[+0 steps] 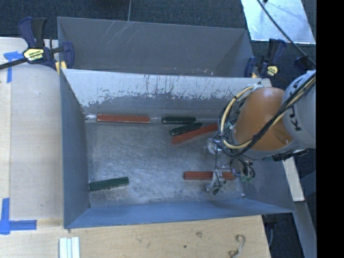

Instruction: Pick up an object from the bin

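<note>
My gripper [216, 179] is low in the bin's front right corner, over the right part of a short red-brown bar [198, 175] that lies flat on the floor. The fingers stand open, one on the far side and one on the near side of the bar, which runs left to right between them. Further back, a tilted red-brown bar [193, 135] lies just left of the gripper's wrist.
Two dark green bars [180, 121] lie by the back wall beside the tilted one. A long red-brown bar [123, 119] lies along the back wall at left. A dark green bar [108, 184] sits at front left. The orange cover and cables hang above the gripper.
</note>
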Controlling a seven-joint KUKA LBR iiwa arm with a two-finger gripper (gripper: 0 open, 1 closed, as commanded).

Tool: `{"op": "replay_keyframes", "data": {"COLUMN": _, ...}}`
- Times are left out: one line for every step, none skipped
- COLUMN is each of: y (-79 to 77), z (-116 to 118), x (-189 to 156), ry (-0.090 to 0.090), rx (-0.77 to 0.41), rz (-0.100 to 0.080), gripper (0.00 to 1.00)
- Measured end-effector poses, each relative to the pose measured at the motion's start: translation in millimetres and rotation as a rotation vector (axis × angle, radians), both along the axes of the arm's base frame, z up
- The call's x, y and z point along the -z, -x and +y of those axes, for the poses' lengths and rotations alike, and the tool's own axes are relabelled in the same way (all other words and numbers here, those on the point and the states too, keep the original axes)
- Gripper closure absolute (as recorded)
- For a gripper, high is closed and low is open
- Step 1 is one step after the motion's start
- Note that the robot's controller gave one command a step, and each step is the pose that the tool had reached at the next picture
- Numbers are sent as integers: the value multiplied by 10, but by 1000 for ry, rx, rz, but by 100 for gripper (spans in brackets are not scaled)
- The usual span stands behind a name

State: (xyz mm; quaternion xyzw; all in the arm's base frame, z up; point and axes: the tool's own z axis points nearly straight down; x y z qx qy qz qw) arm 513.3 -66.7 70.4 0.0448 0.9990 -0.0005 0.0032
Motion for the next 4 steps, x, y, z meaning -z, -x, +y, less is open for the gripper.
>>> {"op": "replay_keyframes", "data": {"y": -11, "z": 3, "x": -1, "ry": 0, "rx": -4, "rz": -2, "gripper": 0}}
{"op": "replay_keyframes", "data": {"y": -18, "z": -1, "x": -4, "ry": 1, "rx": -3, "rz": -3, "gripper": 100}}
{"op": "replay_keyframes", "data": {"y": -32, "z": 0, "x": -307, "ry": 0, "rx": -5, "rz": -1, "gripper": 100}}
{"op": "replay_keyframes", "data": {"y": -46, "z": 0, "x": -389, "ry": 0, "rx": -7, "rz": -1, "gripper": 100}}
